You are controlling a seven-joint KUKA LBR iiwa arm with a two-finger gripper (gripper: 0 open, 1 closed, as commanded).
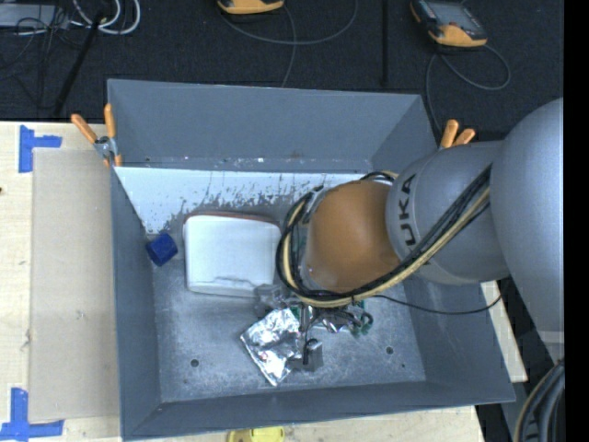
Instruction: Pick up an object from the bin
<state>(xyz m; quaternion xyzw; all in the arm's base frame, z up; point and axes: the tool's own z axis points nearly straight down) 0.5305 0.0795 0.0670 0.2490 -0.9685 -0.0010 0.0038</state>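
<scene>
Grey arm [515, 210], orange wrist cover [345, 238], over bin [138, 357] | gripper [310, 343] down at right edge of crumpled silver foil wad [271, 343], front-centre floor; how far open: can't tell | foil likely light, soft, crushable; pinch a raised fold | smooth white rounded box [230, 256] behind, small blue cube [163, 248] left

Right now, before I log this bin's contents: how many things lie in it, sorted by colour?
Blue small block: 1
White boxy container: 1
Silver crumpled foil: 1
Total: 3 in sight; the arm covers part of the bin floor.
</scene>
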